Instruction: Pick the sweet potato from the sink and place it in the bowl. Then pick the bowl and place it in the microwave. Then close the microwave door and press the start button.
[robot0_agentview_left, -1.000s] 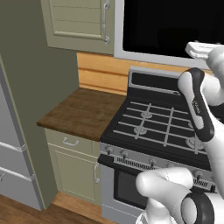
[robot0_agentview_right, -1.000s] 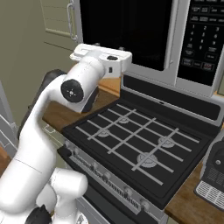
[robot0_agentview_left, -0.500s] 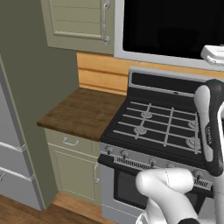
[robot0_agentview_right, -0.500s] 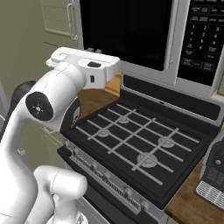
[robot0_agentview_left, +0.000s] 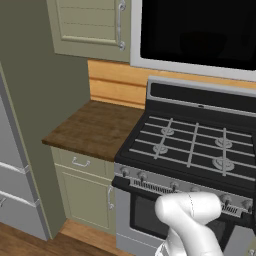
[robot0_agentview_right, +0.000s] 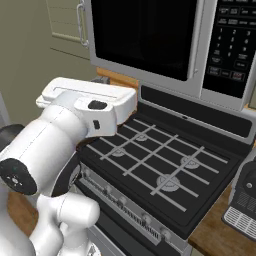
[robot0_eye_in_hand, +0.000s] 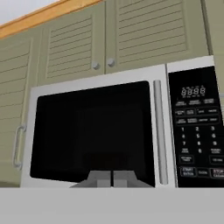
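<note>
Swinging down and left since a moment ago, the white arm now sits raised in front of the stove. Its gripper (robot0_eye_in_hand: 112, 178) is clenched tight — the two fingertips (robot0_eye_in_hand: 99, 179) touch, with nothing between them. It points at the microwave door (robot0_eye_in_hand: 94, 131), which is closed. The microwave (robot0_agentview_right: 200, 45) hangs above the stove's back edge — green cabinets (robot0_eye_in_hand: 105, 39) sit above it.

The left base view looks forward and down from behind the arm's left, over the stove (robot0_agentview_left: 192, 150) and the wooden counter (robot0_agentview_left: 95, 127). The right base view looks from the other side, nearer the same stove (robot0_agentview_right: 155, 170), with the microwave (robot0_agentview_right: 200, 45) above. The hand view looks up at the microwave door (robot0_eye_in_hand: 94, 131) from some way back, with its keypad (robot0_eye_in_hand: 197, 131) alongside.
</note>
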